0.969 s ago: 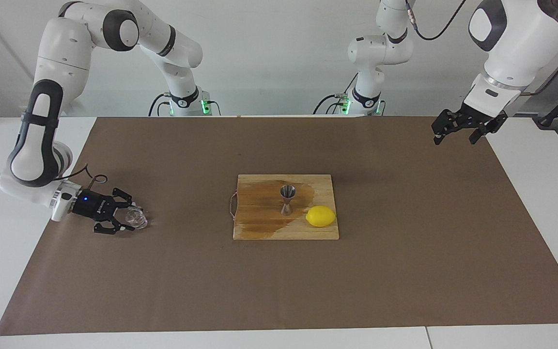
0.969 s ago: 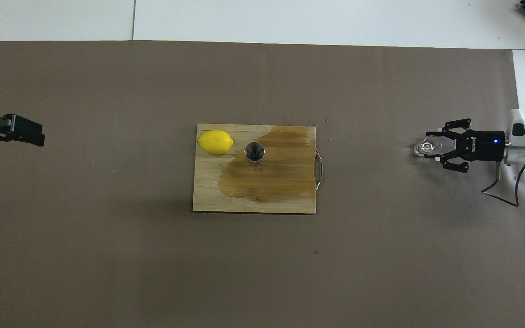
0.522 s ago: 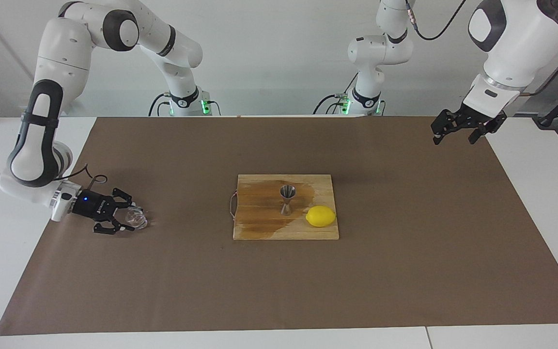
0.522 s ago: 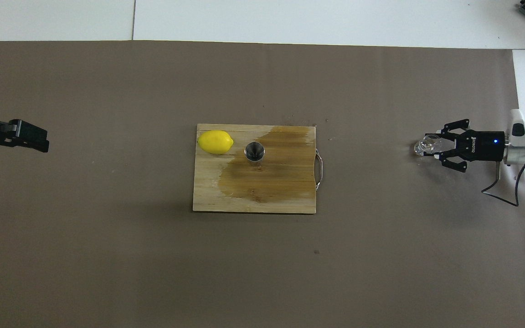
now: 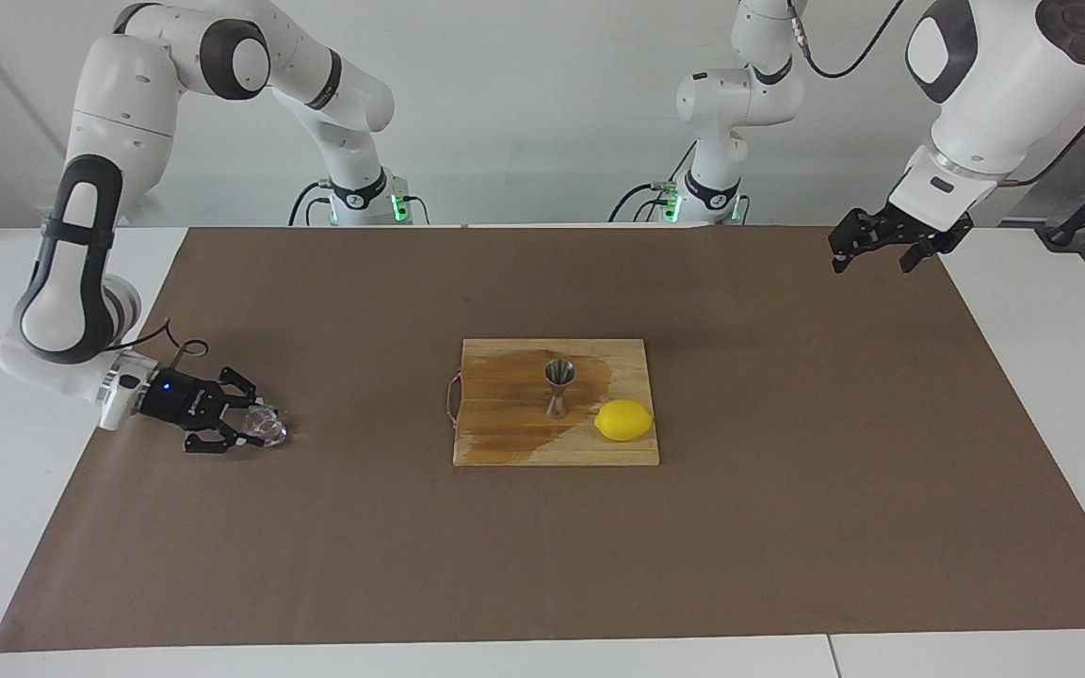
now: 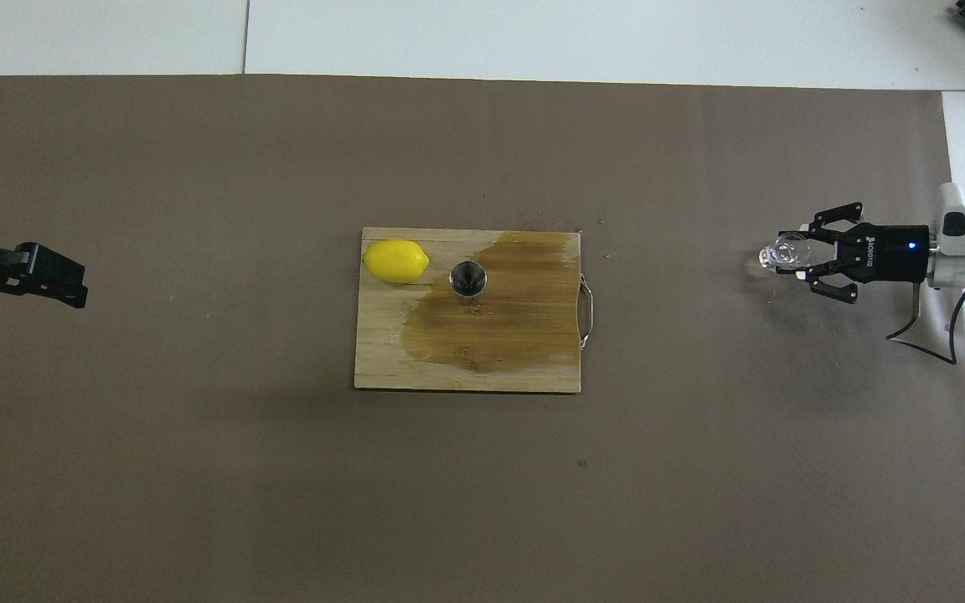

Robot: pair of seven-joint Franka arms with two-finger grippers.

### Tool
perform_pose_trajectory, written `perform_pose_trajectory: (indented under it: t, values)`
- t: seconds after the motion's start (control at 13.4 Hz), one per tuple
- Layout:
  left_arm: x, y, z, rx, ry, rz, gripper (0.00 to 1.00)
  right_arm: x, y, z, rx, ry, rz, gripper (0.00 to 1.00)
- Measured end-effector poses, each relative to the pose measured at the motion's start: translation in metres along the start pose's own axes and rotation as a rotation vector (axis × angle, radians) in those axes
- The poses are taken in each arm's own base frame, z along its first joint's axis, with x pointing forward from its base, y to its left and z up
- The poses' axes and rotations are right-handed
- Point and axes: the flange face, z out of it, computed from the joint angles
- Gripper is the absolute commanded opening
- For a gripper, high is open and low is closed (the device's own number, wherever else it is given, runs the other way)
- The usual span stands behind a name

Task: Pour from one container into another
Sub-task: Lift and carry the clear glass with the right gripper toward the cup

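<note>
A tiny clear glass cup (image 5: 268, 428) (image 6: 779, 254) is at the right arm's end of the brown mat, with my right gripper (image 5: 252, 427) (image 6: 796, 255) reaching in low and sideways and shut on it. On the wooden cutting board (image 5: 505, 444) (image 6: 382, 360) in the middle of the mat, a silver hourglass-shaped jigger (image 5: 558, 386) (image 6: 467, 279) stands upright. My left gripper (image 5: 870, 262) (image 6: 70, 283) hangs open and holds nothing, high over the left arm's end of the mat.
A yellow lemon (image 5: 623, 420) (image 6: 396, 260) lies on the board beside the jigger, toward the left arm's end. A dark wet stain (image 5: 514, 414) spreads over much of the board. A metal handle (image 6: 588, 311) sticks out of the board's edge toward the right arm.
My right gripper has closed its fingers onto the glass cup and shifted slightly with it. The left arm has drifted a little; its gripper stays open.
</note>
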Motion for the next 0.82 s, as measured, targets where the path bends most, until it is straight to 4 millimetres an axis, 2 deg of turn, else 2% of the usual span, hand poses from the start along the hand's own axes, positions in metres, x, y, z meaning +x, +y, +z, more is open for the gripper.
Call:
perform_pose_trajectory:
  t: [0.37, 0.6, 0.82]
  values:
    - [-0.001, 0.000, 0.000, 0.000, -0.006, 0.000, 1.00, 0.118, 0.006, 0.009, 0.026, -0.046, -0.128, 0.06]
    - [-0.001, 0.000, 0.000, 0.000, -0.006, 0.000, 1.00, 0.179, -0.003, 0.043, 0.067, -0.075, -0.130, 0.06]
    - [-0.001, 0.000, 0.000, 0.000, -0.007, 0.000, 1.00, 0.214, -0.011, 0.092, 0.076, -0.111, -0.111, 0.06]
